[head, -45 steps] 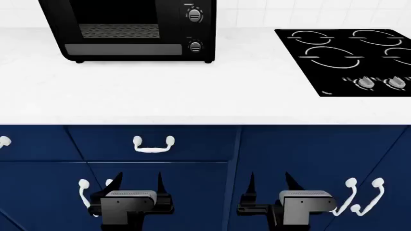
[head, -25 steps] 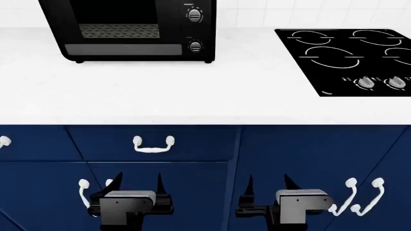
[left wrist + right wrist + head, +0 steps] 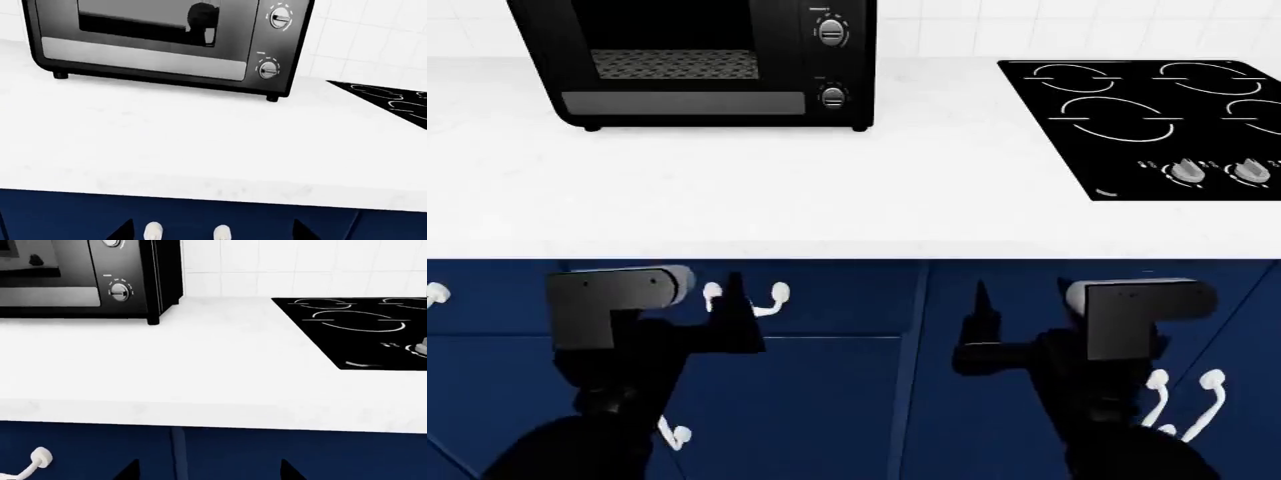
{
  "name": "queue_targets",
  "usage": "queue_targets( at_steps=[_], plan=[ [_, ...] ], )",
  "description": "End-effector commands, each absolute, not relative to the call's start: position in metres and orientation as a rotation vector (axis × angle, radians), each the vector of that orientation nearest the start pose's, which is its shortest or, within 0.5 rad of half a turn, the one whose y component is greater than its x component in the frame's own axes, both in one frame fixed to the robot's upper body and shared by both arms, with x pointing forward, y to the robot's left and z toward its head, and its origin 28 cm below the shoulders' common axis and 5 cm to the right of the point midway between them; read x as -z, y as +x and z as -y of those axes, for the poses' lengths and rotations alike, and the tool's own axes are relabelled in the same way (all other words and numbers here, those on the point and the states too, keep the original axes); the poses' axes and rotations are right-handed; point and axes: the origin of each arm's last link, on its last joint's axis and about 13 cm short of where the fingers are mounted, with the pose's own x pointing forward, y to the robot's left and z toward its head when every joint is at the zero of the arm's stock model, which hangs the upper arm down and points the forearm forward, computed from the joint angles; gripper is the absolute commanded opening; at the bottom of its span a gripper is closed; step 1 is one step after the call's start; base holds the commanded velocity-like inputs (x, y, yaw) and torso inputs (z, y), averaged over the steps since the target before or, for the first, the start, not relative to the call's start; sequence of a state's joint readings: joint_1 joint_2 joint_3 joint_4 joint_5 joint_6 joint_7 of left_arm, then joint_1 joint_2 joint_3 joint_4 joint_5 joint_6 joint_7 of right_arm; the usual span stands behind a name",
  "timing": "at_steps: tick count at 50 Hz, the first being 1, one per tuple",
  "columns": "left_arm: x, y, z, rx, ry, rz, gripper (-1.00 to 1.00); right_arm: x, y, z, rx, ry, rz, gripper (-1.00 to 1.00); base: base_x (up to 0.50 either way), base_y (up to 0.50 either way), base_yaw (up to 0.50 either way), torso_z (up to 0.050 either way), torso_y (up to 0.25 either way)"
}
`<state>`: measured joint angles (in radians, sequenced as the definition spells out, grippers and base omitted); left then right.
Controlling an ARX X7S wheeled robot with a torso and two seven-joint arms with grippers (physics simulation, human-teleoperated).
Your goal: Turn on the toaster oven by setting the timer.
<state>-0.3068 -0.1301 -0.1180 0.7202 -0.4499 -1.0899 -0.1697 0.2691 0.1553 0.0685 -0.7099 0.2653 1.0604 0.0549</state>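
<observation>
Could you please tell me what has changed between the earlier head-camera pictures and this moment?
Both arms have risen: the left gripper and right gripper now sit higher against the blue cabinet fronts, nearer the counter edge, their bodies turned over. Neither has taken hold of anything; both look open. The toaster oven, its knobs and the stovetop are unchanged.

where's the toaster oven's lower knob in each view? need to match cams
Head view: the lower knob sits at the toaster oven's lower right, upper left of centre.
Left wrist view: lower knob, right of centre, near the top.
Right wrist view: lower knob, upper left.
Shared landmark: the stovetop.
</observation>
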Motion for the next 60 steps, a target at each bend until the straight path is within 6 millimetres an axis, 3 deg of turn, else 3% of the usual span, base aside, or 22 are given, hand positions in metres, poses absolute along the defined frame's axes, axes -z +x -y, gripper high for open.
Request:
queue_targets(
  at_steps=[1,6,9,29,38,60],
  plan=[
    [-0.232,0.211,-0.231,0.028,-0.090,-0.028,1.00,-0.211,0.212,0.127,-0.094,-0.020,-0.052,1.00,0.00,0.00,0.00,0.000,0.000],
    [-0.269,0.203,-0.228,0.040,-0.092,0.068,1.00,-0.233,0.210,0.127,-0.098,-0.008,-0.016,1.00,0.00,0.00,0.00,0.000,0.000],
    [-0.280,0.203,-0.229,0.008,-0.092,0.084,1.00,-0.247,0.208,0.127,-0.102,0.001,0.008,1.00,0.00,0.00,0.00,0.000,0.000],
    [-0.320,0.219,-0.235,-0.024,-0.070,0.093,1.00,-0.296,0.222,0.125,-0.094,0.083,0.025,1.00,0.00,0.00,0.00,0.000,0.000],
    [-0.321,0.228,-0.233,-0.018,-0.068,0.089,1.00,-0.313,0.225,0.127,-0.089,0.117,0.065,1.00,0.00,0.00,0.00,0.000,0.000],
    [-0.318,0.229,-0.232,-0.017,-0.061,0.088,1.00,-0.309,0.230,0.127,-0.072,0.107,0.063,1.00,0.00,0.00,0.00,0.000,0.000]
  ],
)
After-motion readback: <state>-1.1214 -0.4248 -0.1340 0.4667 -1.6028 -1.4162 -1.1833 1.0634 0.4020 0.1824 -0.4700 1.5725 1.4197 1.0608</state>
